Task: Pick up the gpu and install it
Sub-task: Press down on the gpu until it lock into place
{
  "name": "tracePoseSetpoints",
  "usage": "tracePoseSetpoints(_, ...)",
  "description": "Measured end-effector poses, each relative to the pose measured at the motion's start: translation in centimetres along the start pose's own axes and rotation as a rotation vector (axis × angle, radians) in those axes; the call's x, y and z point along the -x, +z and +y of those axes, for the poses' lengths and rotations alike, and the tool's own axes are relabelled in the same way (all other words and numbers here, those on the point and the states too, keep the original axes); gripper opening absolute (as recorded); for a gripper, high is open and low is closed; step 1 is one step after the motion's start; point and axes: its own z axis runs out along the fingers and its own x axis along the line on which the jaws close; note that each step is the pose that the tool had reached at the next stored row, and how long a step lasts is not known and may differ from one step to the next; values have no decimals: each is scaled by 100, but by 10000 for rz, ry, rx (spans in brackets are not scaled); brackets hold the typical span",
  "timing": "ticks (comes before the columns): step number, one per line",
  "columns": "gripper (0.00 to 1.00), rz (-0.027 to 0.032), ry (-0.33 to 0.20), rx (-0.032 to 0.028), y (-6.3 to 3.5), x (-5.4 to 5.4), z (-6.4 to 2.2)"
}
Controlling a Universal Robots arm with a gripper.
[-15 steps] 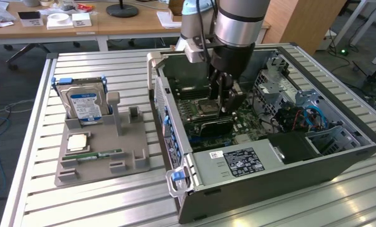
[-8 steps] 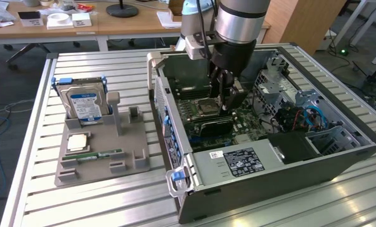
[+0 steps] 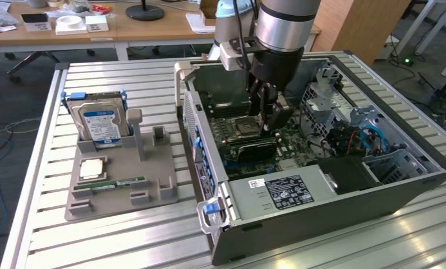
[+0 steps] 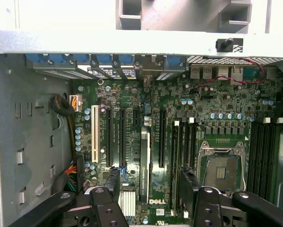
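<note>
The claw (image 3: 269, 126) hung inside the open computer case (image 3: 283, 224), low over the motherboard (image 4: 226, 106). Its jaws were spread wide and had hold of nothing. In the wrist view its two black fingers (image 4: 112, 184) stood well apart, one on each side of the gpu (image 4: 144, 161), and neither one touched it.

The gpu stood on edge in a slot of the motherboard, a thin card seen edge-on, with a narrow gap to each finger. In the exterior view it showed as a dark, flat card (image 3: 255, 150) just below the fingertips. A long white slot (image 4: 94, 135) lay well to one side of it, and the square metal-framed CPU socket (image 4: 221, 170) near on the other.

The case lay on its side, its open face upward, with grey sheet-metal walls all round. A perforated drive cage (image 3: 335, 95) rose at the exterior view's right of the claw, and the case's tall wall stood at its left, so the open room was mostly straight up. A row of blue plastic latches (image 4: 103, 59) lined the wall at the end of the slots.

The table (image 3: 133, 241) was of ribbed aluminium slats. On it, at the exterior view's left and well apart from the case, a grey moulded holder (image 3: 155, 168) carried an upright silver hard drive (image 3: 101, 126) with a blue label and a narrow green RAM stick (image 3: 122, 184) lying flat.
</note>
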Motion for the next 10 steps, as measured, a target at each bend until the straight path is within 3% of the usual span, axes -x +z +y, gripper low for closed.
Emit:
tracePoseSetpoints(3, 61, 0, 0, 0, 0, 0, 0)
tracePoseSetpoints(6, 43, 0, 0, 0, 0, 0, 0)
tracePoseSetpoints(10, 31, 0, 0, 0, 0, 0, 0)
